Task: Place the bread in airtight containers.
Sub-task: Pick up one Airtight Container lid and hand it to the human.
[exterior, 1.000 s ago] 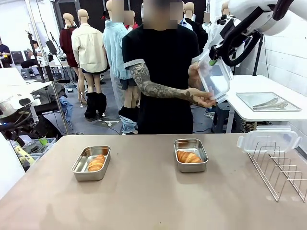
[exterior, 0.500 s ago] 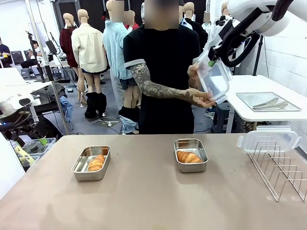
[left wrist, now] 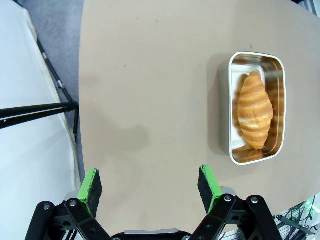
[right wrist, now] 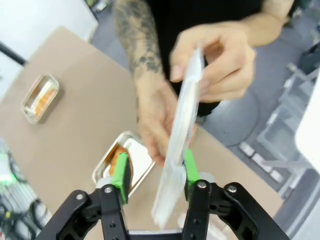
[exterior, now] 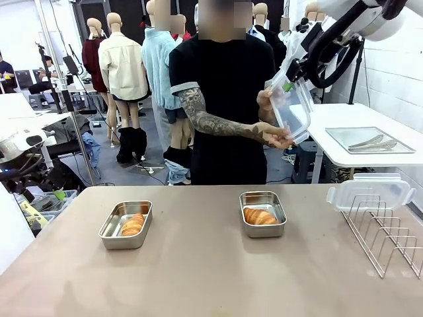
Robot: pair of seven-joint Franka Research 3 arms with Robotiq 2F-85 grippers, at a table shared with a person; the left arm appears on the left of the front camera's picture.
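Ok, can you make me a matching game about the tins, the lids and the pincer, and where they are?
Things:
1. left tin
2. lid on the right
3. raised lid
4. left pincer

Places or states:
a. open, above the table
b. in the person's hand, between the right pincer's pads
c. holds one croissant
d. resting on the wire rack

Pairs: 1-c, 2-d, 3-b, 4-a.
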